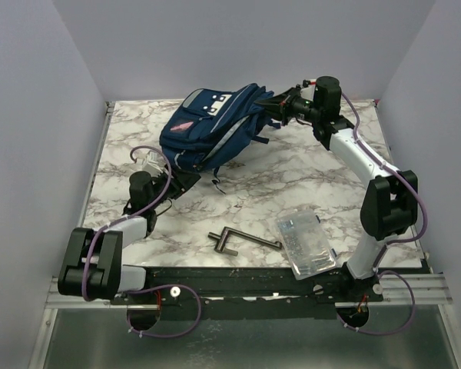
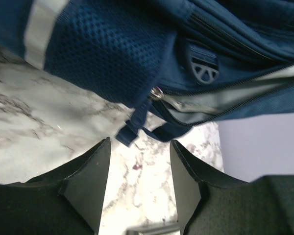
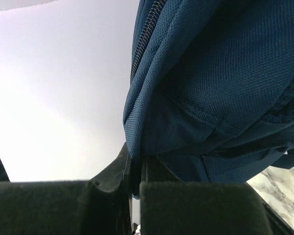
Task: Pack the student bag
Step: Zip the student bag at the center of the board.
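Now left end effector [image 2: 139, 146], released & empty, is facing zip pull [image 2: 134, 125] just ahead; right end effector [image 3: 136, 169] is clenching student bag [image 3: 210, 88] edge.

Count taken in the top view, clock positions from the table [image 1: 292, 177] centre.

Tables: 1, marble-patterned.
Bags: 1, the student bag [image 1: 207, 131], at 11 o'clock.
Arms: 2. Grippers: 2, the left gripper [image 2: 139, 142] at 9 o'clock and the right gripper [image 3: 136, 161] at 1 o'clock. 2 fingers each, 4 in all.
Loose items: 2. 1 dark metal tool [image 1: 242, 240] at 6 o'clock, 1 clear plastic packet [image 1: 307, 244] at 5 o'clock. Packet contents too small to count.
Bag details, left wrist view: 1 light grey stripe [image 2: 39, 29], 1 zip pull [image 2: 158, 93], 1 round plastic fitting [image 2: 204, 71], 1 hanging strap [image 2: 134, 125].
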You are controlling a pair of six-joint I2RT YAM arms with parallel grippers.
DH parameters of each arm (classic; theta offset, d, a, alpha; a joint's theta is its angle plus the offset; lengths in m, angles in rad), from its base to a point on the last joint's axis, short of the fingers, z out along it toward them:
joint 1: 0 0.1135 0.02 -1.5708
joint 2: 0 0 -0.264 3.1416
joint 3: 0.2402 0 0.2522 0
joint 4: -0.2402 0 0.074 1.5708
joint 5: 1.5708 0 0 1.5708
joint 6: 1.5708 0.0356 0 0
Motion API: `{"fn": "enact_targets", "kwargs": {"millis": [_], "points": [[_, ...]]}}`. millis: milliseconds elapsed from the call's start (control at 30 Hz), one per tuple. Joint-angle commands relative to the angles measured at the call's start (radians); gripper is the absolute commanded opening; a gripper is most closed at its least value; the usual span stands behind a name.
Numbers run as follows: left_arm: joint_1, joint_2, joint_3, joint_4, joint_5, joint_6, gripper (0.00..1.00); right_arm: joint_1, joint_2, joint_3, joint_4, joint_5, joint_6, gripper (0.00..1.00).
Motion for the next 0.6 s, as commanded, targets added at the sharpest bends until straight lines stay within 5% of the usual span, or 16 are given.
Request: {"fn": "enact_targets", "kwargs": {"millis": [0, 200, 567], "points": [[-0.014, 0.096, 0.008, 0.243, -0.096, 0.070, 0.51, -0.019, -0.030, 0.124, 0.160, -0.054, 0.078, 0.00], [-0.061, 0.194, 0.078, 0.272, -0.037, 0.098, 0.42, -0.021, -0.021, 0.145, 0.152, -0.057, 0.082, 0.00], [-0.077, 0.258, 0.112, 0.291, -0.065, 0.168, 0.45, -0.021, -0.020, 0.154, 0.144, -0.066, 0.073, 0.00]]}}
